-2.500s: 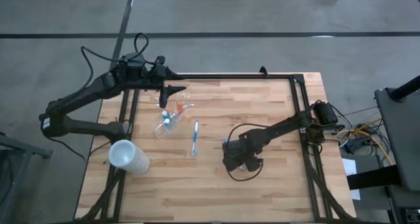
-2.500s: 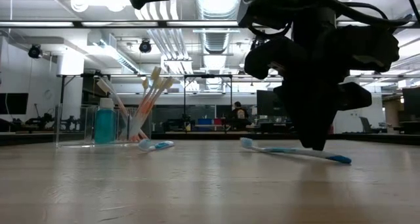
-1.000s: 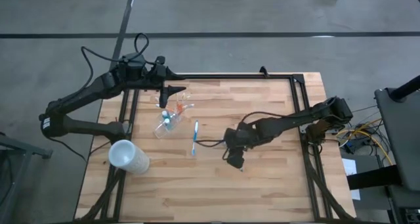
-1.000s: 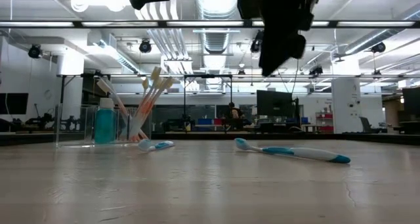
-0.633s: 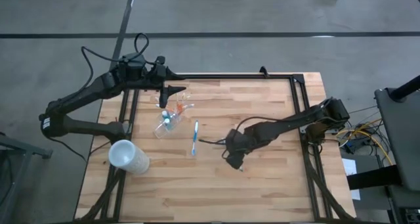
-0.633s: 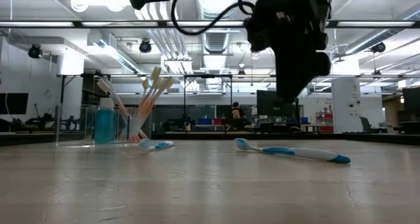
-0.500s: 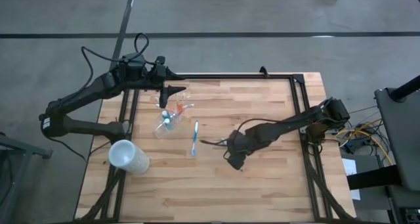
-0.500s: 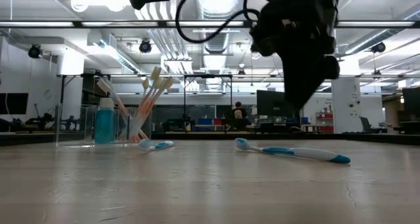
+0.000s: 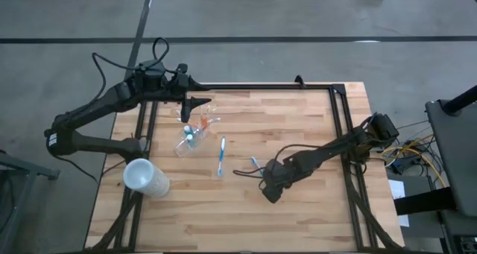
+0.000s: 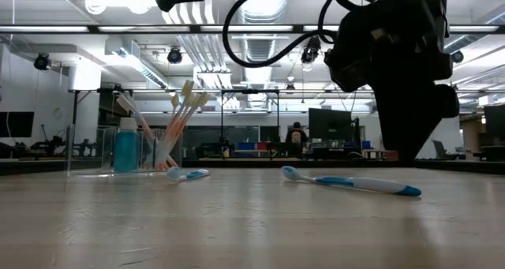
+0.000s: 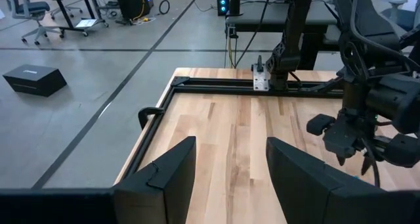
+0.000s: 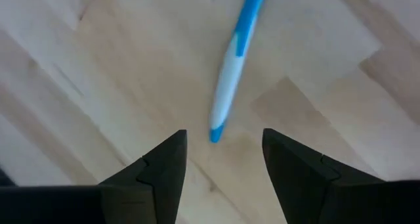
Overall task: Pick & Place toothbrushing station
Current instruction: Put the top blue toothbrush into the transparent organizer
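Blue and white plastic is what I am watching: two loose toothbrushes lie flat on the wooden table (image 9: pixel 313 120), outside the clear tumbler (image 9: pixel 188 142), so I judge they are the ones not yet put away. The tumbler sits toward nine o'clock from the table's centre, with several orange-and-white brushes (image 10: pixel 180 115) leaning in it and the blue-green bottle standing beside them in the low view. One loose brush (image 9: pixel 221 157) lies just at three o'clock of the tumbler. A second one (image 9: pixel 256 164) lies near the centre, with the right gripper (image 9: pixel 271 192) just at four o'clock of it.

My right gripper hangs low over the wood with its camera looking straight down. Through it I see the toothbrush (image 12: pixel 234 60) end just ahead of the gap between the two fingers (image 12: pixel 164 168), which stand moderately apart and hold nothing. I read that as lined up for a grab along the handle, though the fingers would need to move forward over it first.

My left gripper (image 11: pixel 226 178) waits at the table's eleven o'clock corner, above the tumbler, its fingers spread and empty. The big frosted cup (image 9: pixel 144 176) sits at the eight o'clock edge, well apart from everything else.
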